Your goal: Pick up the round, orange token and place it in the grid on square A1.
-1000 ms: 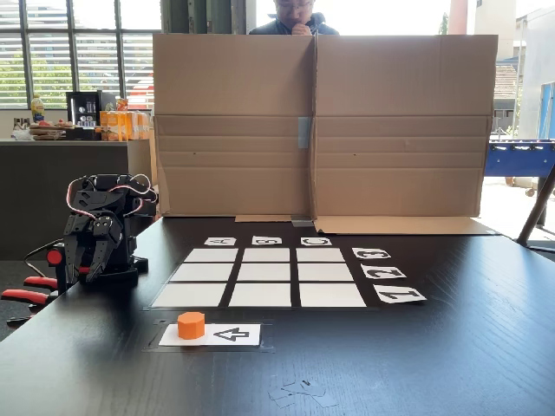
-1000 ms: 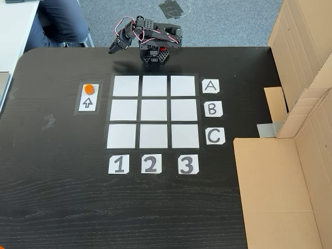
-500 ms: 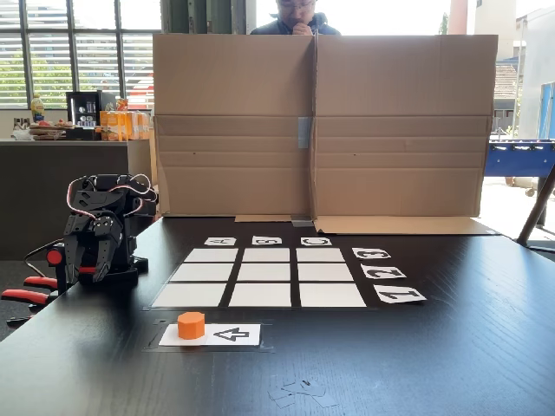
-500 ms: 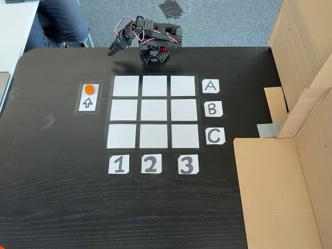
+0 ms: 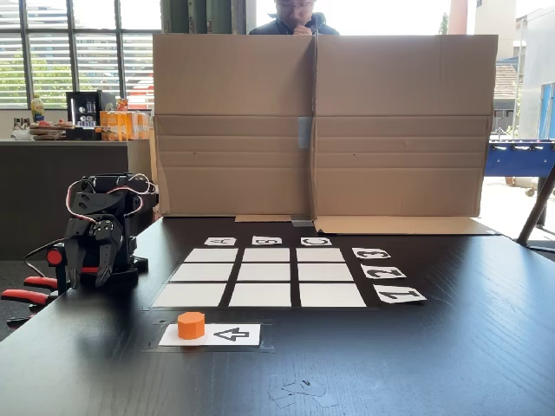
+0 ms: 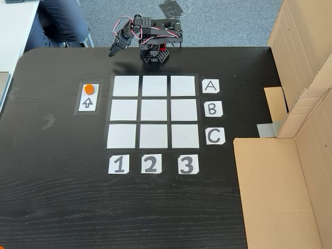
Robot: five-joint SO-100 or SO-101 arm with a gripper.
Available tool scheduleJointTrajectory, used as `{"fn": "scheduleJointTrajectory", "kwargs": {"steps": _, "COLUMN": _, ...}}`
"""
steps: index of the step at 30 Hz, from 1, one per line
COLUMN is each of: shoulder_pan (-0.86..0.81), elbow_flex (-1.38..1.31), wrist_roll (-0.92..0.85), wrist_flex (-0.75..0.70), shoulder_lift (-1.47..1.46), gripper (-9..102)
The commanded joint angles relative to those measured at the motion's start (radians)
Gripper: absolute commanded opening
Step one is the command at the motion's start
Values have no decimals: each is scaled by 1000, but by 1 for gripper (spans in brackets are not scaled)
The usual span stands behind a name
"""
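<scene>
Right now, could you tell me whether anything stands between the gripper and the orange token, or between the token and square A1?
Nothing visible does. The token sits on the arrow card, with bare black table between it and the gripper. Square A1, the corner cell nearest the token, is bare, and only a strip of table separates them.

One fixed view sits low at the table's (image 5: 451, 347) edge and looks across it toward the cardboard wall (image 5: 316, 126) at 12 o'clock, with the arm (image 5: 97, 234) at 9 o'clock. The other fixed view looks down from high up, with the arm (image 6: 150, 39) at 12 o'clock. Both fixed views share the grid (image 5: 260, 277) (image 6: 153, 111), seen from fairly far away.
</scene>
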State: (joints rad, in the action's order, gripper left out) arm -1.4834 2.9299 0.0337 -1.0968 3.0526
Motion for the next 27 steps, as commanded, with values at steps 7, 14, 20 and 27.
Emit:
{"fn": "scheduleJointTrajectory", "kwargs": {"steps": 7, "shoulder_pan": 52, "elbow_flex": -310, "wrist_roll": 67, "wrist_flex": -95, "shoulder_lift": -242, "gripper": 15}}
{"fn": "scheduleJointTrajectory", "kwargs": {"steps": 14, "shoulder_pan": 86, "elbow_flex": -578, "wrist_roll": 107, "wrist_flex": -189, "shoulder_lift": -522, "gripper": 16}}
{"fn": "scheduleJointTrajectory", "kwargs": {"steps": 20, "shoulder_pan": 138, "elbow_flex": -759, "wrist_roll": 140, "wrist_flex": -249, "shoulder_lift": -710, "gripper": 18}}
{"fn": "scheduleJointTrajectory", "kwargs": {"steps": 27, "shoulder_pan": 225, "elbow_flex": -879, "wrist_roll": 152, "wrist_flex": -249, "shoulder_lift": -854, "gripper": 17}}
